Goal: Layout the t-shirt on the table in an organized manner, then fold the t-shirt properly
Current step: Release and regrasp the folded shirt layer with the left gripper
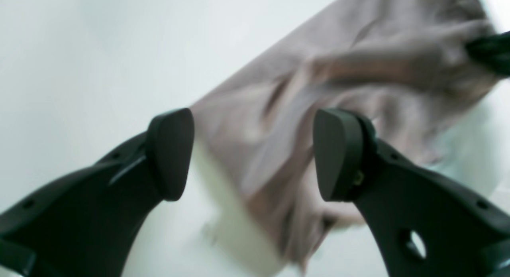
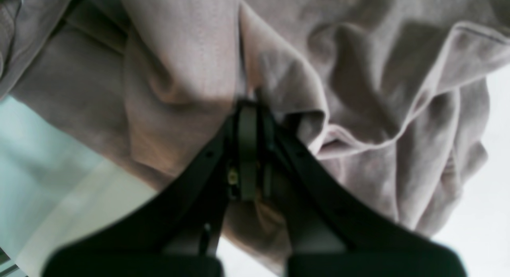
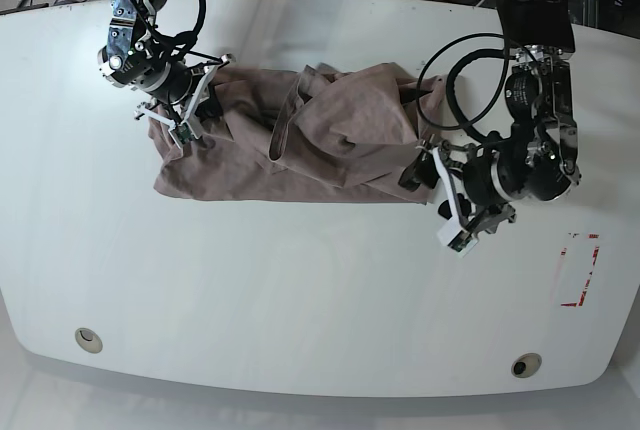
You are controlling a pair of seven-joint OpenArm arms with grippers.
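Observation:
The mauve-brown t-shirt (image 3: 300,140) lies crumpled in a long bunch across the far half of the white table (image 3: 300,280). My right gripper (image 3: 203,110) sits at the bunch's left end. In the right wrist view that gripper (image 2: 249,107) is shut on a fold of the t-shirt (image 2: 179,69). My left gripper (image 3: 425,175) is at the bunch's right end. In the left wrist view it (image 1: 255,153) stands open just above the t-shirt (image 1: 338,77), with nothing between its fingers (image 1: 171,153).
Two round grommet holes (image 3: 88,338) (image 3: 525,363) sit near the table's front edge. Red tape marks (image 3: 580,270) lie at the right. Cables (image 3: 455,80) loop from the left arm over the table by the shirt's right end.

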